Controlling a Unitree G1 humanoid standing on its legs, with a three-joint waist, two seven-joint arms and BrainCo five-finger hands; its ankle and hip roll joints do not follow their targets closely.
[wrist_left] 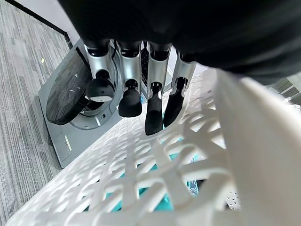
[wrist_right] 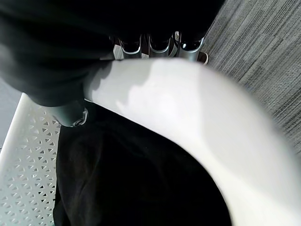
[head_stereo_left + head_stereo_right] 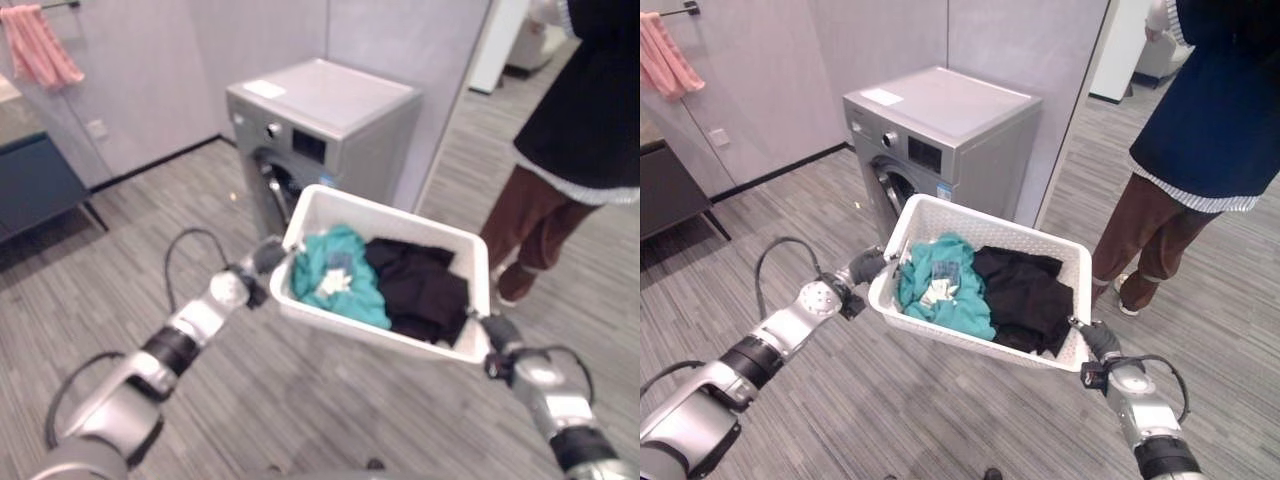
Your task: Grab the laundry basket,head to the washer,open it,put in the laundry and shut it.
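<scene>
Both hands, left (image 3: 868, 266) and right (image 3: 1099, 339), are clamped on one white lattice-walled plastic laundry basket (image 3: 940, 216). Two crumpled garments are carried inside: one teal (image 3: 940, 285) at left, one black (image 3: 1025, 295) at right. One grey boxy washer (image 3: 940, 130) is seen just beyond.

White lattice basket (image 3: 940, 335), teal cloth (image 3: 940, 285), black cloth (image 3: 1025, 295), silver-grey washer (image 3: 940, 125), pink towel (image 3: 40, 45).

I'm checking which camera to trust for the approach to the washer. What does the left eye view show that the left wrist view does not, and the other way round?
The left eye view alone shows the washer's top and control panel, the teal garment beside the black clothes, the right hand, a person and a pink towel. The left wrist view alone shows the washer door close up, apparently ajar, and the left hand's fingers along the white laundry basket's lattice wall. Both show washer, basket and left hand.
</scene>
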